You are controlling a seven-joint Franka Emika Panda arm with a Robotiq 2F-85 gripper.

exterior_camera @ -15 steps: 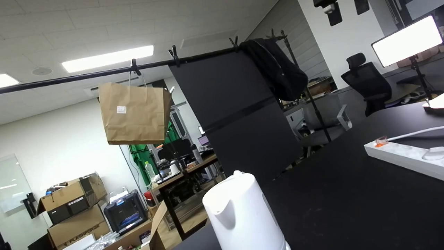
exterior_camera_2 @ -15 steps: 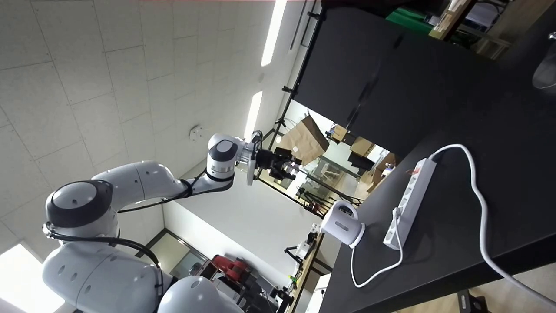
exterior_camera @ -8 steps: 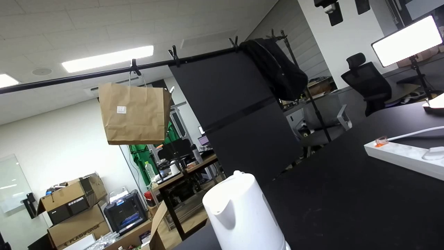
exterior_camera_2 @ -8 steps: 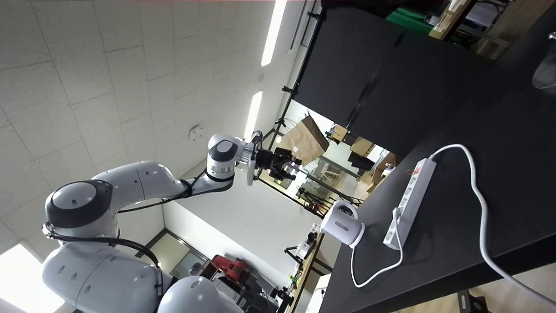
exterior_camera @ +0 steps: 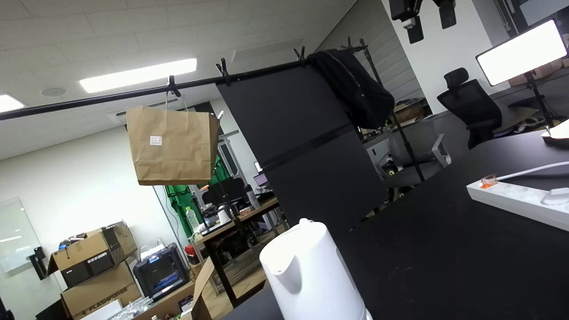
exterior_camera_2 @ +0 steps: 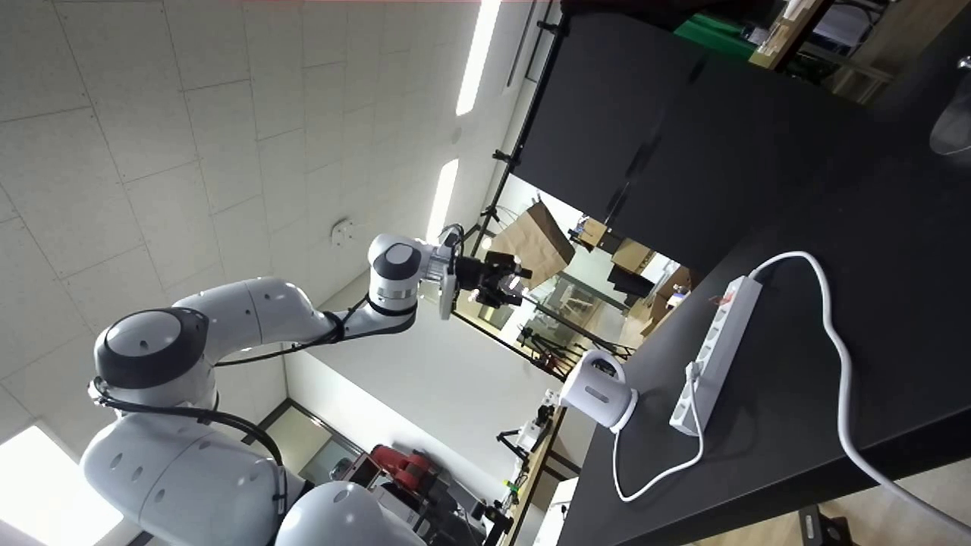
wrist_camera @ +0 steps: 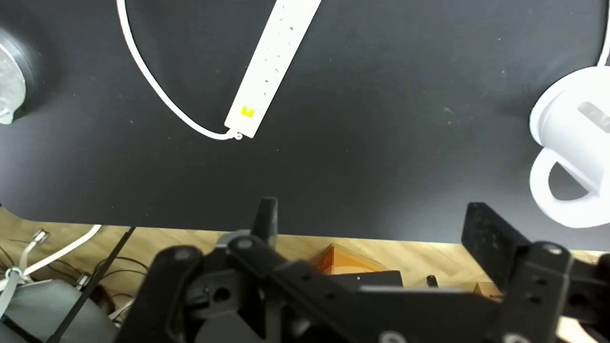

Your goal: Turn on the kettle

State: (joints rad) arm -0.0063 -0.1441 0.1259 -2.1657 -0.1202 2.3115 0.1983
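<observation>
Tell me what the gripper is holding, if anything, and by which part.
Nothing is held. The gripper is open with nothing between its jaws; the white electric kettle stands apart from it on the black table.

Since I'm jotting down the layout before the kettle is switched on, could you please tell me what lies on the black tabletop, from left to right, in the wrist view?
Round grey object cut off by the left edge → white cable → white power strip → white kettle cut off by the right edge.

White kettle (exterior_camera_2: pixel 598 393), upright, on black table (exterior_camera_2: pixel 789 371)
</observation>
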